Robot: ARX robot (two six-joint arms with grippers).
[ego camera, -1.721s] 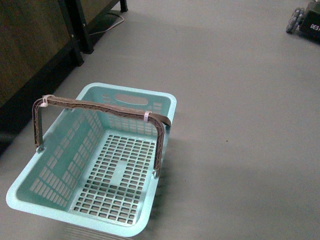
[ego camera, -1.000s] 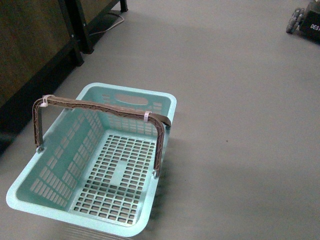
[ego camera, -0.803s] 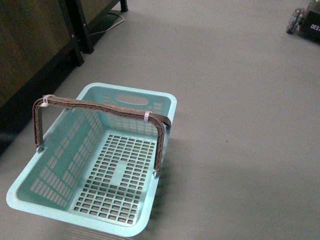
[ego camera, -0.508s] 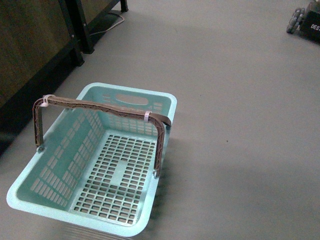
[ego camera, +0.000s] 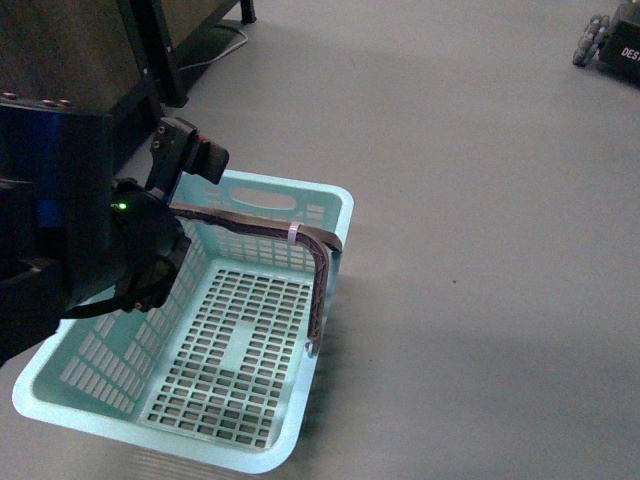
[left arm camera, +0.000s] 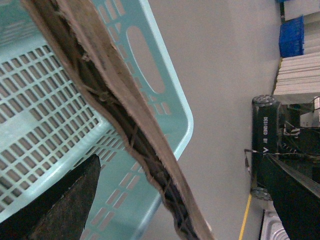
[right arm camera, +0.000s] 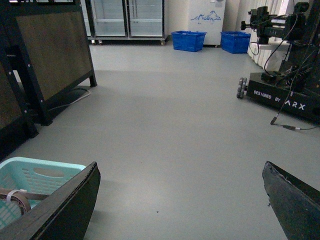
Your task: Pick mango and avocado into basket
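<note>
Left gripper (left arm camera: 180,162) hangs spread over the basket (ego camera: 320,195), its handle (left arm camera: 125,125) showing between the fingers; right gripper (right arm camera: 181,170), also spread, faces the floor (right arm camera: 175,115).

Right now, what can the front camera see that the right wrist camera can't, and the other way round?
Only the front view shows the left arm leaning over the basket, and most of its slotted bottom. Only the right wrist view shows two blue crates, glass-door fridges and the right tool, spread open. Both show a corner of the basket, the white zip tie on its handle and the grey floor.
</note>
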